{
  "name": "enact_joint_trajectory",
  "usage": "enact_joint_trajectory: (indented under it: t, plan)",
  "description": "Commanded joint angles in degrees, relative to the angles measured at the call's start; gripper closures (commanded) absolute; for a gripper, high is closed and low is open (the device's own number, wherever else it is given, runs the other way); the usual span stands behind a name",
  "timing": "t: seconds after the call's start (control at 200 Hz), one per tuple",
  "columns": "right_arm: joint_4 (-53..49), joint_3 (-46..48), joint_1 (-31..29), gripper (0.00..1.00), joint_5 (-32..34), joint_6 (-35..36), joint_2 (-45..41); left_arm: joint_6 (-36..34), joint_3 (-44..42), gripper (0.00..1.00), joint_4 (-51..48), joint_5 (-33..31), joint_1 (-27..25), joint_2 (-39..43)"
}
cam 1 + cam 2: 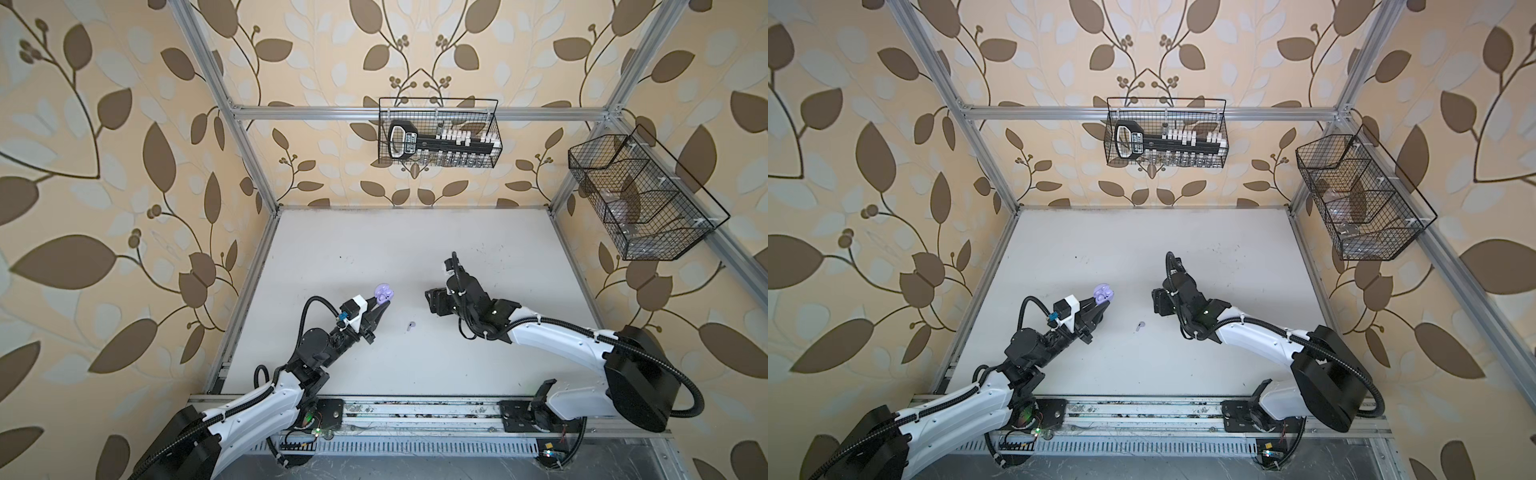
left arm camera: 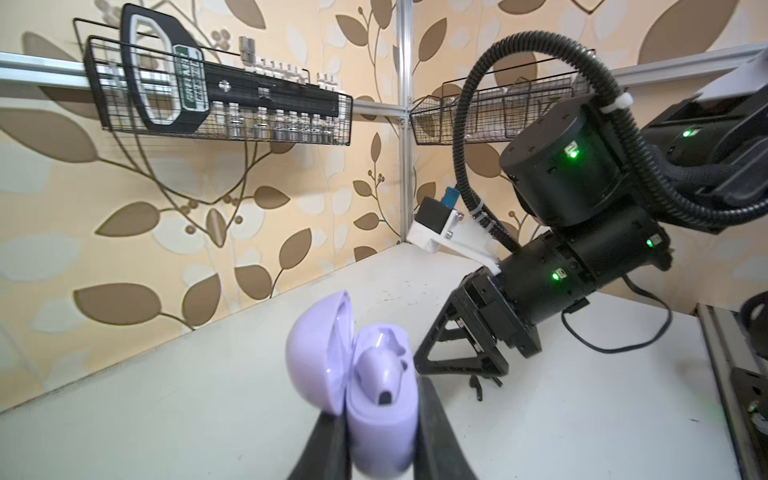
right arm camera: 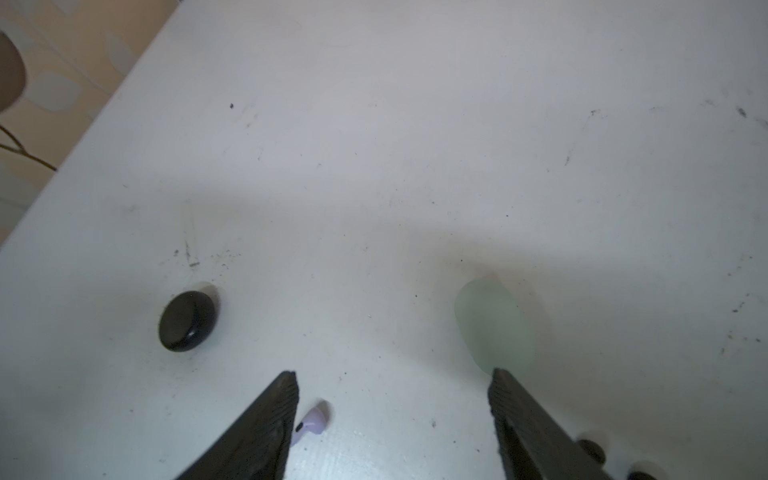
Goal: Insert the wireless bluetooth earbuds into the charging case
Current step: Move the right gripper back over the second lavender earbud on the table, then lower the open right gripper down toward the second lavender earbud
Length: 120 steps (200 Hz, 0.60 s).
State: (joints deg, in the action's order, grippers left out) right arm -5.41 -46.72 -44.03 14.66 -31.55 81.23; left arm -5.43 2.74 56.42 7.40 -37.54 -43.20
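My left gripper [image 1: 382, 308] is shut on the base of an open lavender charging case [image 2: 384, 432] and holds it above the table. The lid [image 2: 316, 357] stands up and one lavender earbud [image 2: 380, 374] sits in the case. In both top views a second lavender earbud [image 1: 411, 325] [image 1: 1139, 325] lies on the white table between the arms. My right gripper [image 3: 394, 380] is open just above the table with nothing between its fingers. That loose lavender earbud [image 3: 311, 419] lies beside one of the fingers [image 3: 286, 399].
In the right wrist view a closed black case [image 3: 188, 321] and a blurred mint case [image 3: 494, 328] lie ahead on the table, and a black earbud [image 3: 592, 451] lies beside a finger. Wire baskets [image 1: 440, 133] [image 1: 640, 199] hang on the back and right walls.
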Motion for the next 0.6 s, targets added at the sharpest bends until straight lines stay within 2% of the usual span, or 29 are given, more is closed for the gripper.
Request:
enact_joint_trajectory:
  t: [0.0,0.055,0.08,0.1,0.115,0.205,0.26,0.335,0.37,0.415,0.5,0.595]
  plan:
    - [-13.15,-6.54,-2.45,0.21,2.67,-7.57,2.13,-0.37,-0.03,1.00,0.16,-2.92,-0.45,2.09]
    - [-13.86,-6.81,-4.29,0.17,3.39,-8.84,1.19,-0.71,-0.66,1.00,0.06,-3.20,-0.43,2.95]
    - [-13.86,-6.72,-5.01,0.11,3.29,-9.14,0.48,-0.88,-0.92,1.00,0.29,-3.46,-0.45,3.28]
    - [-13.80,-6.78,-5.50,0.02,3.21,-9.17,-0.01,-0.94,-1.05,1.00,0.46,-3.80,-0.43,3.45]
    - [-13.80,-7.06,-5.86,0.00,3.23,-9.16,-0.33,-1.01,-1.13,1.00,0.65,-4.02,-0.47,3.55]
    - [-19.26,-11.33,-5.87,0.00,1.80,-11.77,-0.41,-0.99,-1.03,1.00,1.14,-3.67,-0.43,3.49]
    - [-22.87,-14.61,-4.96,0.00,-0.54,-10.75,0.07,-1.08,-0.59,1.00,0.99,-2.51,-0.43,3.05]
    - [-26.31,-17.50,-4.28,0.00,2.46,-11.51,0.60,-1.16,-0.11,1.00,0.86,-1.43,-0.45,2.60]
    - [-27.45,-18.28,-3.38,0.00,1.50,-10.96,0.89,-1.17,-0.08,1.00,0.80,-1.55,-0.45,2.51]
    - [-27.59,-18.59,-2.45,0.00,0.67,-9.13,1.22,-1.18,-0.21,1.00,0.97,-2.02,-0.43,2.55]
    - [-28.31,-16.21,-2.42,0.00,1.08,-12.42,0.10,-0.98,-0.65,1.00,0.90,-3.94,-0.44,3.20]
    - [-23.46,-11.68,-4.63,0.00,2.08,-15.37,-1.60,-0.03,-0.33,1.00,0.14,-5.81,-0.44,3.17]
